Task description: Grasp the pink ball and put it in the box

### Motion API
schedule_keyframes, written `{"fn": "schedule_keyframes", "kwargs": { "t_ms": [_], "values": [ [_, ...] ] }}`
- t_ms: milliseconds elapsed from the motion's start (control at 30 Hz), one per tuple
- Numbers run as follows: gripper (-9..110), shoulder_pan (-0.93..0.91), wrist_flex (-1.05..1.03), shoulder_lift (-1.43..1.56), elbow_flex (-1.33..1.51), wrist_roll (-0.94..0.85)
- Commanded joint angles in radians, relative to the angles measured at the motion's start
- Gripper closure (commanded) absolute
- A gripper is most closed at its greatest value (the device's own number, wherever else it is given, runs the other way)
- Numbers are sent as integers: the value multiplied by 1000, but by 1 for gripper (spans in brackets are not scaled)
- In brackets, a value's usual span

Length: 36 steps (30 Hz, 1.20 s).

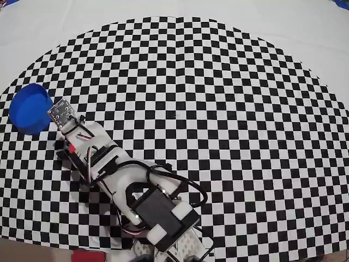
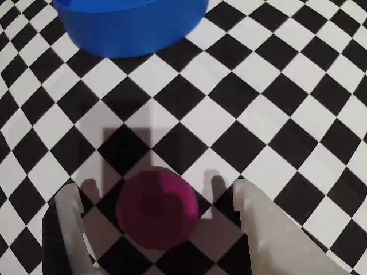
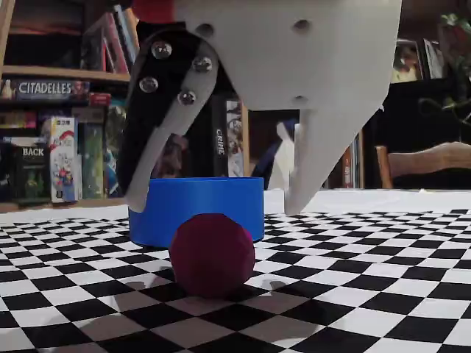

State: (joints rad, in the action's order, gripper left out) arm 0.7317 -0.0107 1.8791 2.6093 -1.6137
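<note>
While the gripper (image 3: pixel 217 202) hung spread wide above it, the pink ball (image 3: pixel 212 254) sat on the checkered cloth (image 3: pixel 383 294), the blue container (image 2: pixel 131 24) near at twelve o'clock in the wrist view. It looked light, smooth, liable to roll; squeezing across its widest middle seemed safest.

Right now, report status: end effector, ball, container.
End effector open, above the small magenta-pink ball, not gripping. Ball on the checkered mat, outside the round blue plastic container. Nothing between them.
</note>
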Motion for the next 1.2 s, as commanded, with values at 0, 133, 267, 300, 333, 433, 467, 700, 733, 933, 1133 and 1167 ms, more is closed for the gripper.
{"fn": "schedule_keyframes", "kwargs": {
  "t_ms": [0, 133, 267, 300, 333, 433, 467, 700, 733, 933, 1133, 1167],
  "values": [
    [71, -11, -11, -3, -44, -8],
    [71, -11, -15, -15, -54, -8],
    [71, -11, -17, -34, -63, -5],
    [71, -11, -17, -38, -64, -5],
    [71, -11, -17, -43, -67, -5],
    [71, -9, -17, -57, -75, -5],
    [71, -9, -17, -61, -78, -5],
    [71, -9, -17, -98, -100, -2],
    [71, -8, -17, -100, -101, -2],
    [71, -3, -17, -112, -106, 0],
    [71, 0, -17, -147, -132, 3],
    [71, 0, -17, -153, -135, 3]
  ]
}}
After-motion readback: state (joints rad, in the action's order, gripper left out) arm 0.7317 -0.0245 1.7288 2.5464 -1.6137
